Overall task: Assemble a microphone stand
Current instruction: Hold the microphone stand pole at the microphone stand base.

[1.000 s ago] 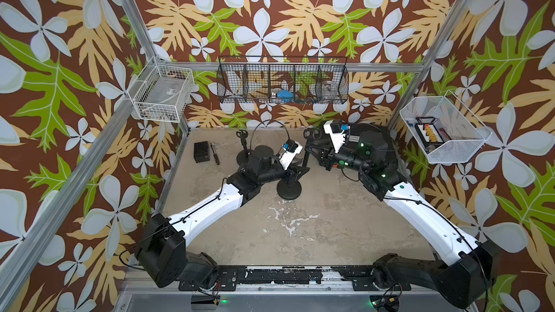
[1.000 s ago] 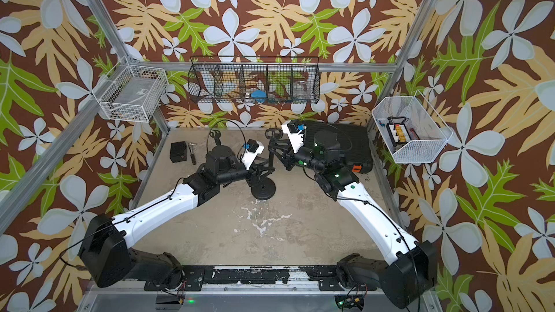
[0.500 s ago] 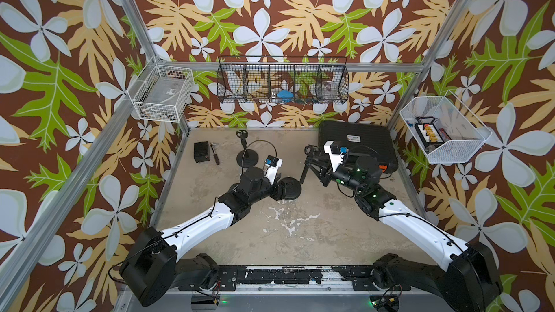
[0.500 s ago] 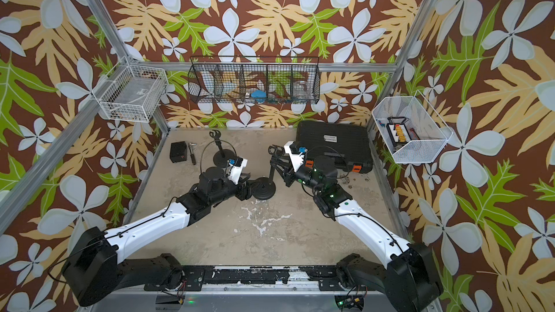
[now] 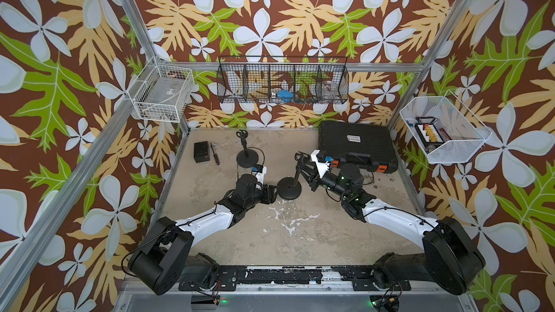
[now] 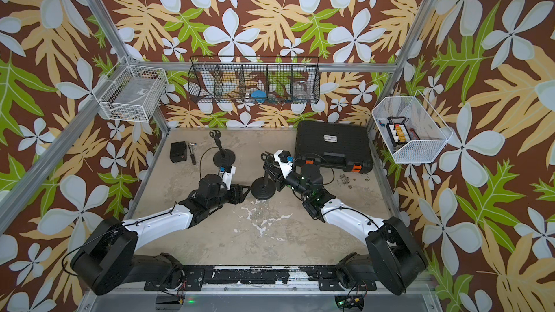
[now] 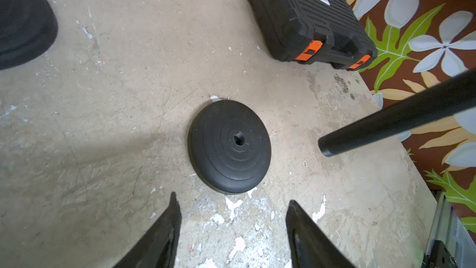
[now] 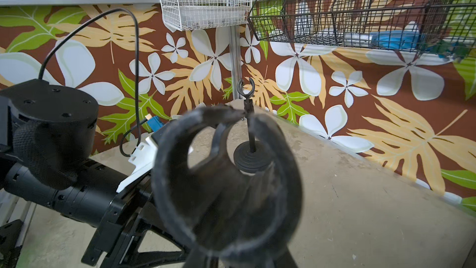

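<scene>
Drawn back from the desk's (image 5: pixel 300 235) rear edge, the left end effector (image 7: pixel 231 198) now stands open just short of the round black ribbed stand base (image 5: pixel 289 190), not touching its rim. That base lies flat near the desk's centre, hole upward. The right end effector (image 5: pixel 305 172) is clamped on a tilted black pole (image 7: pixel 399 117) topped with a clip. Its threaded lower end hangs beside the base, outside the hole.

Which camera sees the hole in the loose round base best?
The left wrist camera: the base sits mid-picture, its hole clear. Both top views show it small, the pole slanting over it. The right wrist camera misses it.
</scene>
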